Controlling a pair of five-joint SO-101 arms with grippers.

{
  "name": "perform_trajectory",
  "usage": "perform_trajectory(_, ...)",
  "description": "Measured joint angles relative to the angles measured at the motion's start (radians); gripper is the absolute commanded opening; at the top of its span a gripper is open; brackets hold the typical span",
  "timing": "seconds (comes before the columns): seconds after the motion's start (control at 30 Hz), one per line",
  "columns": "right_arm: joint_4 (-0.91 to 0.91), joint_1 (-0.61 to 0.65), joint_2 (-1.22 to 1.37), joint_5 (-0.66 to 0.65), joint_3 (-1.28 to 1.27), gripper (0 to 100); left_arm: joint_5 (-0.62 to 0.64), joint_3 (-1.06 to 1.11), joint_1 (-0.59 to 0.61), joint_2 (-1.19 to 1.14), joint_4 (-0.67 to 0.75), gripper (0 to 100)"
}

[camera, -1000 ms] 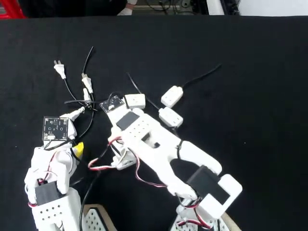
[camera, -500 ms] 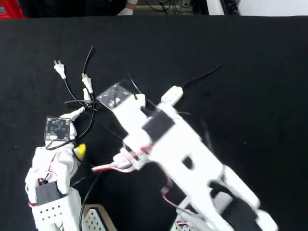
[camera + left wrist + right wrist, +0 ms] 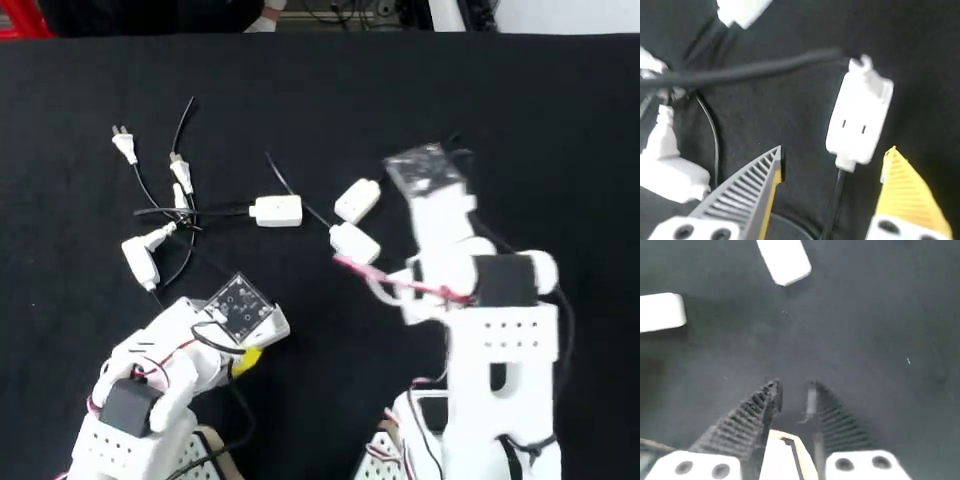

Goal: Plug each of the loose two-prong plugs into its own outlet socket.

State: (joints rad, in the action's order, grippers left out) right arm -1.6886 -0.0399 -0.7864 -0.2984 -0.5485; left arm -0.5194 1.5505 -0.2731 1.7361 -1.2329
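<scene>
Black surface [image 3: 560,120] carries three loose plugs [image 3: 123,146] at the upper left of the high view, their cords crossing, none in an outlet. Three white sockets [image 3: 277,210] lie near the frame's middle. The left claw [image 3: 835,148], at the lower left, gapes wide and empty; a socket [image 3: 859,120] with two slots lies just ahead, between its fingers. The right claw [image 3: 794,386], right of the sockets, is slightly parted, holding nothing, over bare surface.
</scene>
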Motion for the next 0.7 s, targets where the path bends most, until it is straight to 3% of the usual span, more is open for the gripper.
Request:
perform_trajectory(0.17, 0.158, -0.048, 0.048, -0.009, -0.087, 4.7, 0.000, -0.071, -0.046, -0.270, 0.149, 32)
perform_trajectory(0.53, 0.440, -0.046, 0.061, -0.009, -0.273, 4.7, 0.006, -0.373, -0.106, -1.155, 0.470, 31)
perform_trajectory(0.6, 0.494, -0.046, 0.061, 0.011, -0.331, 4.7, 0.009, -0.420, -0.107, -1.274, 0.488, 28)
perform_trajectory(0.7, 0.617, -0.026, 0.061, 0.097, -0.445, 4.7, 0.031, -0.482, -0.110, -1.349, 0.474, 15)
